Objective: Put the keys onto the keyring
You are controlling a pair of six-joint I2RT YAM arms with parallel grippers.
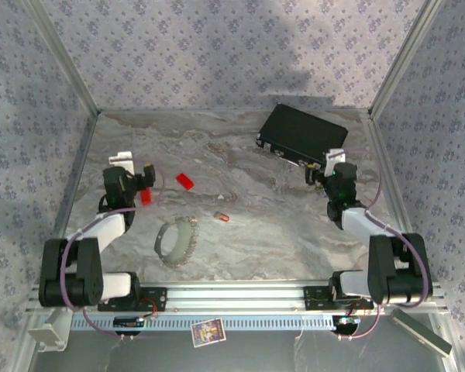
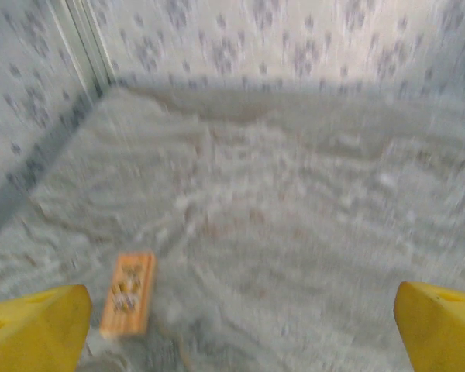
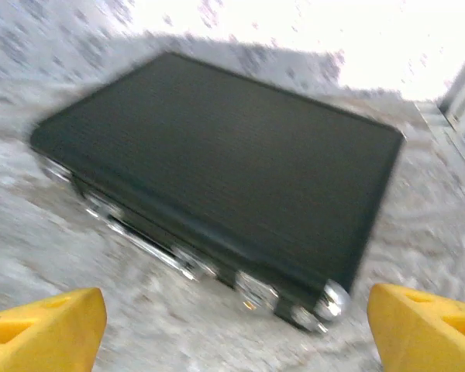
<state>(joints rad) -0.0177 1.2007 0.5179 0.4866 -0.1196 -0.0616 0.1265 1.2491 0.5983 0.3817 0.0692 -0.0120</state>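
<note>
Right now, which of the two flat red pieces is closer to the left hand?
The flat red piece just beside the left hand. The other flat red piece lies farther right, apart from it, toward the middle.

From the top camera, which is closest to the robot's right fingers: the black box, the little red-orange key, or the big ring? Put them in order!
1. black box: far right of the table, just beyond the right fingers.
2. red-orange key: mid-table, off to the left.
3. keyring: farther left still, nearer the left arm.
</note>
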